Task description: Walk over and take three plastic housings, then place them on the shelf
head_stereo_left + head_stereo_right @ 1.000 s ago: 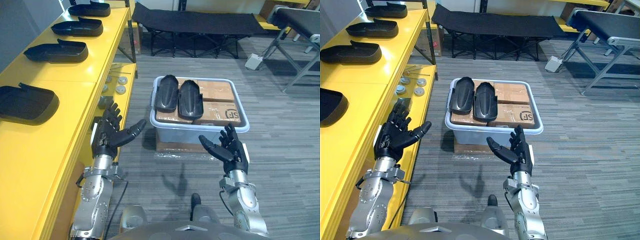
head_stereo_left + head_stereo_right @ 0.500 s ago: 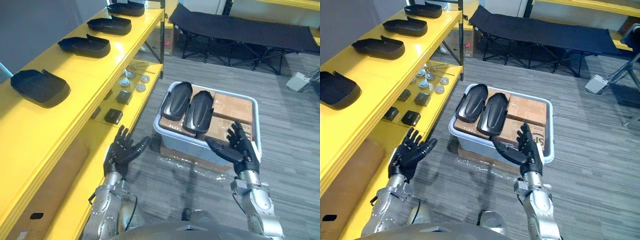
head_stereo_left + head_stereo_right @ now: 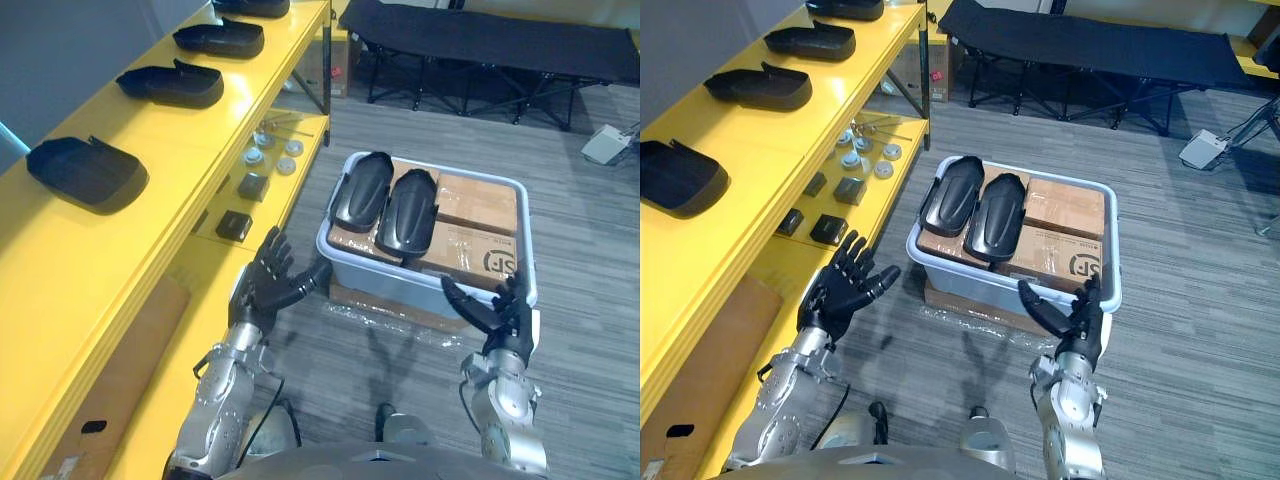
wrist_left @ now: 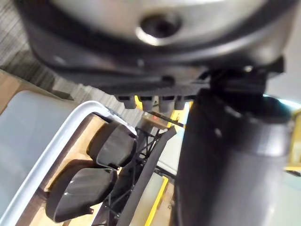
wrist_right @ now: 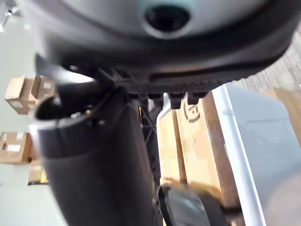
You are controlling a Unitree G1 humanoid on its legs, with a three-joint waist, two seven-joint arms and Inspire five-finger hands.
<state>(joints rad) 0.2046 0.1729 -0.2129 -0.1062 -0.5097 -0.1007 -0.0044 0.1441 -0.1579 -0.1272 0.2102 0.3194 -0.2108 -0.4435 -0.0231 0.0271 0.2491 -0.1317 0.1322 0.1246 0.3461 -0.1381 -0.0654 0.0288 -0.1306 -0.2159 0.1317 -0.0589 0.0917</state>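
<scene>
Two black plastic housings (image 3: pixel 362 190) (image 3: pixel 407 212) lie side by side on cardboard boxes (image 3: pixel 480 228) inside a grey bin (image 3: pixel 332 254) on the floor ahead. Several more housings (image 3: pixel 85 172) (image 3: pixel 170 85) rest along the top of the yellow shelf (image 3: pixel 160 150) to my left. My left hand (image 3: pixel 270 285) hovers open, fingers spread, just left of the bin's near corner. Near the bin's front right corner my right hand (image 3: pixel 500 312) is open too and holds nothing. The left wrist view shows both binned housings (image 4: pixel 110 143) past the bin rim (image 4: pixel 56 146).
Small metal parts (image 3: pixel 252 185) sit on the shelf's lower level, with a cardboard sheet (image 3: pixel 120 360) nearer me. A black folding cot (image 3: pixel 480 30) stands behind the bin, and a white box (image 3: pixel 608 145) lies on the carpet at the right.
The whole view has shifted with the camera, so the bin sits a little further right. My left hand sank slightly towards the bin; my right hand sank about as much. Both stayed open.
</scene>
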